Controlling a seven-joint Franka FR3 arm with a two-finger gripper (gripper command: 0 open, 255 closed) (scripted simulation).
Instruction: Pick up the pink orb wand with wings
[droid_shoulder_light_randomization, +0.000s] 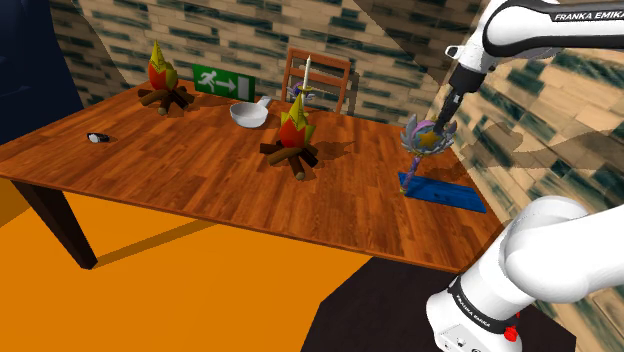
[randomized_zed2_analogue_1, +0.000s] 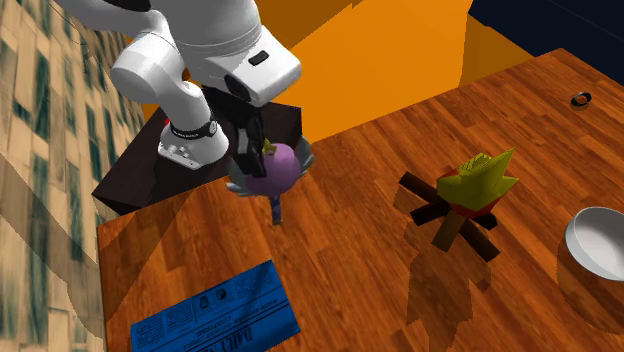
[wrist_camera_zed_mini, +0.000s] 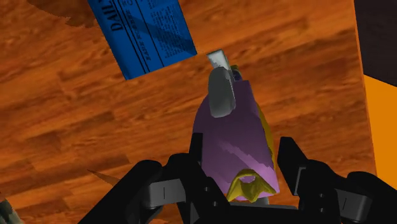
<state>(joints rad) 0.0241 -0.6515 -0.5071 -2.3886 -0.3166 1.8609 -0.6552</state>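
Now the black gripper (wrist_camera_zed_mini: 248, 167) is clamped on the wand (wrist_camera_zed_mini: 232, 137) at its purple orb head. It hangs handle-down over the table (droid_shoulder_light_randomization: 150, 160), beside the blue newspaper (droid_shoulder_light_randomization: 445, 192). Gripped there, I'd guess, because the head is the bulkiest part.

table (droid_shoulder_light_randomization: 150, 160): glossy wood-grain planks; newspaper (wrist_camera_zed_mini: 143, 32): matt blue printed paper; wand (wrist_camera_zed_mini: 235, 146): matt faceted purple orb; bowl (randomized_zed2_analogue_1: 600, 240): smooth white

The wooden worktop (droid_shoulder_light_randomization: 180, 180) stands on an orange floor (droid_shoulder_light_randomization: 200, 290). Behind it a wooden chair (droid_shoulder_light_randomization: 335, 68) stands before walls (droid_shoulder_light_randomization: 240, 40) of beige and dark brick pattern.
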